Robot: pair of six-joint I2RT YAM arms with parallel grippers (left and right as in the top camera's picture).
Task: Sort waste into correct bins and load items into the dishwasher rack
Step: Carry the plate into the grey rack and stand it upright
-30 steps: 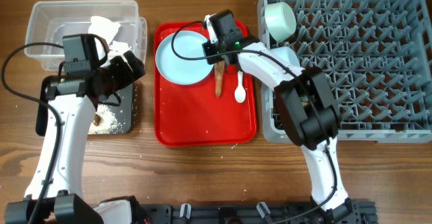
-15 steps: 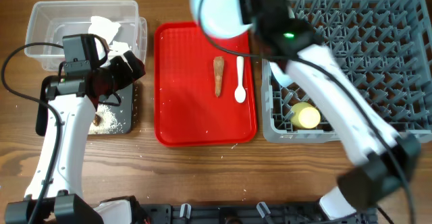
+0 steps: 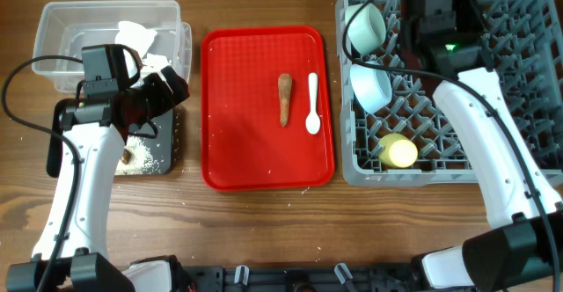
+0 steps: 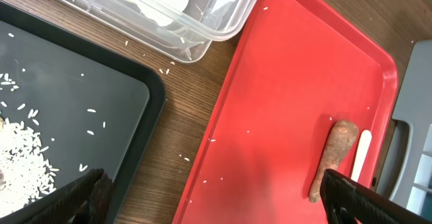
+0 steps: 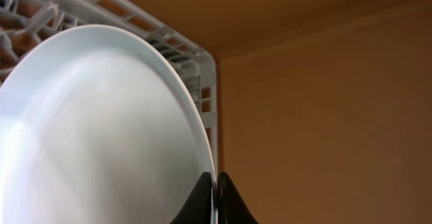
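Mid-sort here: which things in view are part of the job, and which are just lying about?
Job: food stick, white spoon, plate in the right tool, green bowl, blue bowl, yellow cup, rack, clear tub, napkins, black tray, rice crumbs.

Lying about: red serving tray, wooden table.

Flat red serving tray (image 3: 237, 134), lying centrally on brown wooden table (image 3: 264, 230)

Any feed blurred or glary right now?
Overhead: sharp, evenly lit, no glare on the red tray. Left wrist: crisp, single rice grains show on the black tray. Right wrist: the plate fills the left half of the view, its face soft and streaky; only the rim at the jaws is sharp.
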